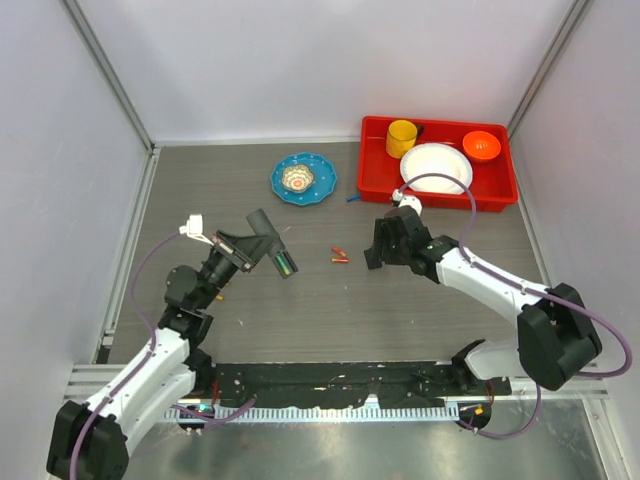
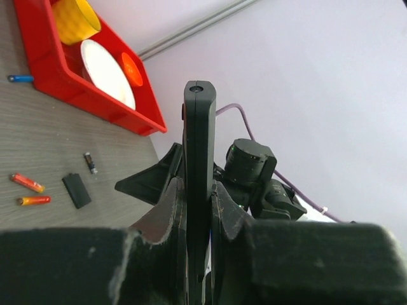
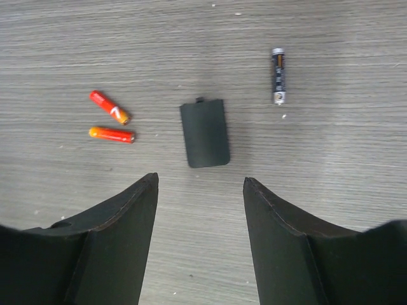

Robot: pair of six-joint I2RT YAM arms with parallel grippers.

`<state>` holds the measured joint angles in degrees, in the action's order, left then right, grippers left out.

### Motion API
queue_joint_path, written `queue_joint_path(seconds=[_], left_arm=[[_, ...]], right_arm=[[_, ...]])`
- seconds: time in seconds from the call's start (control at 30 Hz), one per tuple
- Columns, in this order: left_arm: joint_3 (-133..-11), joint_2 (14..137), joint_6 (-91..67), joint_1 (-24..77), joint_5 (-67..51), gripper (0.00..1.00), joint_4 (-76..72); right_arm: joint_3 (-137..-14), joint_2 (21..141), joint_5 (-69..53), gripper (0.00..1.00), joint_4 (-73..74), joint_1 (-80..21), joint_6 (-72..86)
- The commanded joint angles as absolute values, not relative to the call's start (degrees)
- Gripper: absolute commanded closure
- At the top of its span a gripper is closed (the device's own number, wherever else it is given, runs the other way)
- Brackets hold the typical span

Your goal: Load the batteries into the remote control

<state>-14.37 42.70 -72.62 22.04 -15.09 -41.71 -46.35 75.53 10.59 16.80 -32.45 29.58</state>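
Note:
My left gripper point(image 1: 250, 250) point(image 2: 199, 190) is shut on the remote control point(image 1: 268, 232) point(image 2: 200, 146), a slim black bar held edge-up above the table on the left. Two orange-red batteries point(image 1: 339, 255) lie side by side mid-table, seen in the right wrist view as one battery point(image 3: 109, 106) above the other battery point(image 3: 112, 134). My right gripper point(image 1: 375, 250) point(image 3: 200, 181) hovers open just right of them, with nothing between its fingers. A small flat black cover point(image 3: 205, 133) point(image 2: 76, 190) lies just ahead of its fingertips.
A black battery point(image 3: 278, 75) point(image 2: 91, 162) lies right of the cover. The red tray point(image 1: 375, 170) at the back right holds a yellow cup point(image 1: 402, 137), a white plate point(image 1: 436, 165) and an orange bowl point(image 1: 481, 145). A blue plate point(image 1: 303, 178) sits behind the batteries.

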Motion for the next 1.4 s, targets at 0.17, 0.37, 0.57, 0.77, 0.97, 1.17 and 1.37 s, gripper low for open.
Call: queue_joint_path(seconds=[0.17, 0.37, 0.57, 0.77, 0.97, 1.17, 1.37], left_arm=[[-11.26, 45.78, -77.95, 20.74, -27.85, 1.00, -45.07], [-6.50, 41.60, -82.53, 20.22, -28.30, 1.00, -53.45], [-9.39, 26.23, -78.06, 19.95, -25.49, 1.00, -34.84], [-8.18, 27.25, -80.94, 19.86, -26.11, 1.00, -36.56], [-7.65, 26.19, -80.33, 19.86, -25.66, 1.00, -35.24], [-7.73, 25.58, -78.14, 19.95, -26.36, 1.00, -31.81], [-8.00, 25.58, -77.43, 19.95, -26.46, 1.00, -31.99]], right_arm=[[-54.22, 82.17, 8.27, 0.42, 12.74, -34.01, 22.59], [-63.45, 93.33, 10.29, 0.41, 15.82, -39.02, 18.98], [-67.06, 97.21, 6.01, 0.41, 12.41, -42.09, 17.85], [-71.88, 101.51, 10.35, 0.41, 13.70, -44.30, 17.93], [-75.67, 104.41, 17.41, 0.43, 18.89, -41.49, 14.07], [-74.45, 106.52, 13.72, 0.48, 18.02, -40.25, 11.95], [-73.65, 108.72, 10.99, 0.48, 16.61, -40.43, 12.65]])
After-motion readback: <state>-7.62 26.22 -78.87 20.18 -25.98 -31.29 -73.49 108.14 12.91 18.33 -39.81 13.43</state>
